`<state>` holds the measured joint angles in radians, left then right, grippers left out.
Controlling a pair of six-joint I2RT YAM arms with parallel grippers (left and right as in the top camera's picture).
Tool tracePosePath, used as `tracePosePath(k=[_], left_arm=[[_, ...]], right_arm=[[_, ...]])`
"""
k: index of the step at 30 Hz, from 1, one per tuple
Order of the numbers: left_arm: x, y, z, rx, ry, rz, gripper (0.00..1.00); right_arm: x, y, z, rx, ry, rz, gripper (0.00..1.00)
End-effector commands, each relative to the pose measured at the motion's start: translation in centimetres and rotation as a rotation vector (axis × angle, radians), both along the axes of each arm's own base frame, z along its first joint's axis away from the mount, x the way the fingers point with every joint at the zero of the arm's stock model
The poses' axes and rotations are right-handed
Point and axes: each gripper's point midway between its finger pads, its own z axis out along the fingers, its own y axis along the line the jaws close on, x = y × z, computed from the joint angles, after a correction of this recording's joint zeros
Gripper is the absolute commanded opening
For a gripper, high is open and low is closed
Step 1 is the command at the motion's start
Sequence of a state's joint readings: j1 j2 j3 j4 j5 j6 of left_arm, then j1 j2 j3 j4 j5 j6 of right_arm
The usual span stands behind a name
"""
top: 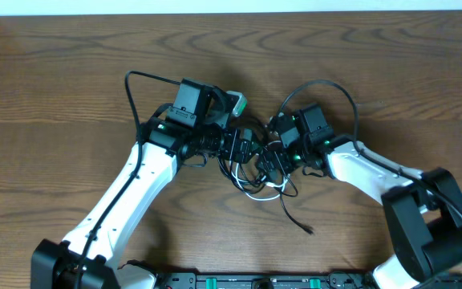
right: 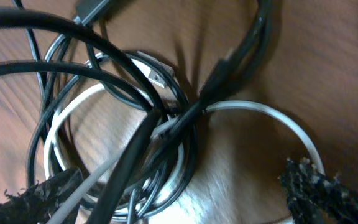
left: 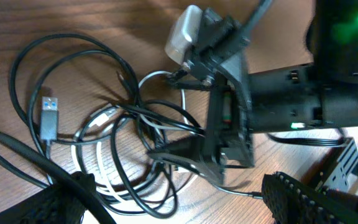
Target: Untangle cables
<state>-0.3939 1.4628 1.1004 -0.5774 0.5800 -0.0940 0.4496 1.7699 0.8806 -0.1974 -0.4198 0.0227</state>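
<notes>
Cables (top: 255, 170) lie in one knotted heap in the middle of the worktop (top: 54, 88), so by my reading little is undone: nearest the robot's base only one black strand (top: 299, 218) trails free of the heap. Over the heap itself the left tool (left: 182, 202) and the right tool (right: 179, 186) both hang spread wide, gripping nothing, with black loops and the white cord (right: 266, 112) crossing between their fingers. No cord lies apart beyond the heap, so nearly all the separating is left to do.

There is one white cable (right: 272, 113), at least two tangled black cables (left: 67, 37), and two grippers: left gripper (left: 185, 199), right gripper (right: 173, 193).
</notes>
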Motion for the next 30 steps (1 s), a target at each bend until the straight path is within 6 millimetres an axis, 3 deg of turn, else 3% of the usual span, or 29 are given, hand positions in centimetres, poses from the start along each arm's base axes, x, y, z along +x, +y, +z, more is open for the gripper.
tracePosePath(k=[1, 5, 9, 13, 15, 19, 22, 23, 27, 30], left_arm=[[0.5, 0.6, 0.6, 0.018, -0.011, 0.062, 0.91], [0.4, 0.7, 0.6, 0.02, -0.007, 0.062, 0.9], [0.4, 0.6, 0.6, 0.021, -0.005, 0.061, 0.91], [0.3, 0.9, 0.3, 0.036, 0.001, 0.068, 0.9], [0.8, 1.6, 0.0, 0.08, -0.014, 0.097, 0.91], [1.8, 3.1, -0.6, 0.164, -0.053, 0.155, 0.91], [2.0, 3.5, -0.7, 0.181, -0.063, 0.168, 0.9], [2.1, 3.5, -0.7, 0.184, -0.065, 0.17, 0.91], [2.2, 3.6, -0.6, 0.186, -0.07, 0.173, 0.91], [2.1, 2.9, -0.3, 0.152, -0.071, 0.154, 0.98]], right_arm=[[-0.6, 0.9, -1.2, 0.068, 0.108, -0.078, 0.97], [1.1, 1.6, -0.2, 0.116, 0.041, -0.1, 0.88], [2.5, 1.7, 0.3, 0.129, 0.005, -0.152, 0.53], [3.3, 2.3, 1.4, 0.177, -0.017, -0.164, 0.03], [3.8, 3.0, 3.1, 0.222, -0.036, -0.15, 0.01], [6.0, 3.1, 9.8, 0.286, -0.136, -0.153, 0.01], [8.0, 1.8, 18.5, 0.311, -0.292, -0.177, 0.01], [8.2, 1.6, 20.4, 0.315, -0.326, -0.178, 0.01], [7.5, 0.4, 31.4, 0.354, -0.535, -0.136, 0.01], [6.3, -0.4, 36.9, 0.362, -0.652, -0.122, 0.01]])
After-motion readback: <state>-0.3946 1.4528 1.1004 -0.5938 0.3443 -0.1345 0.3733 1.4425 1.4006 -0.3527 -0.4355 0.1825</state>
